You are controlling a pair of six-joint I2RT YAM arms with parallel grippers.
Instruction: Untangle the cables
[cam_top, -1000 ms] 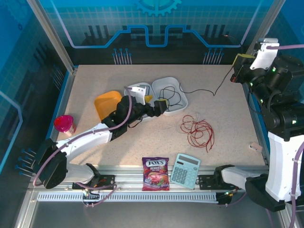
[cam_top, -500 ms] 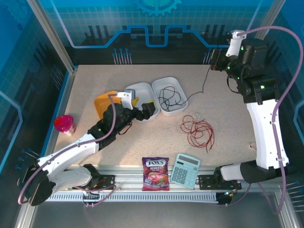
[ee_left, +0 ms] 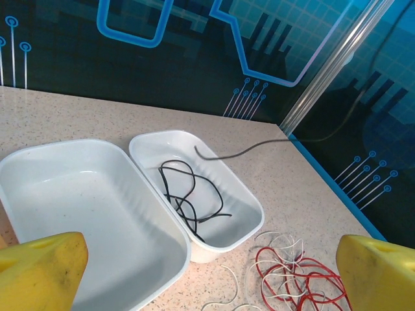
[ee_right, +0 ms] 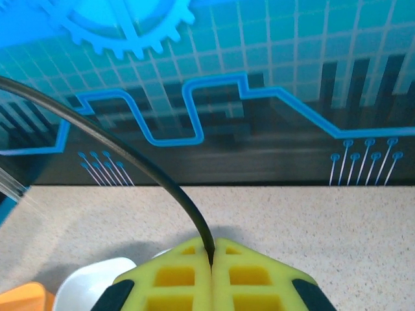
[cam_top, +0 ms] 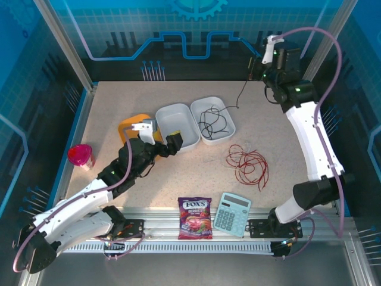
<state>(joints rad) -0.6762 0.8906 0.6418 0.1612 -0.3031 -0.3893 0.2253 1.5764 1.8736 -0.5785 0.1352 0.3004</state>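
Across the speckled worktop [cam_top: 119,101] we see the right arm [cam_top: 309,137] reaching up to the far right corner and the left arm [cam_top: 89,196] stretched low toward the middle. Two white trays sit side by side, touching: the left tray [cam_top: 161,113], and the right tray [cam_top: 231,132] with black cable loops [ee_left: 185,202] inside. An orange lid [cam_top: 132,128] lies just left of the trays. A candy bag [cam_top: 194,218] and a calculator [cam_top: 232,213] lie side by side at the near edge, and a pink cup [cam_top: 80,156] stands at the left edge. We mark the left claw [cam_top: 167,146] gaping wide, holding nothing, at the left tray's near side. We mark the right claw [ee_right: 212,259] pinched closed on a black cable [ee_right: 97,123], raised high. That cable hangs down toward the right tray's far rim, and we cannot tell if it joins the loops. The red cables [cam_top: 247,164] lie in a loose heap on the worktop right of the trays, with thin whitish wires [ee_left: 280,241] mixed in at the edge.
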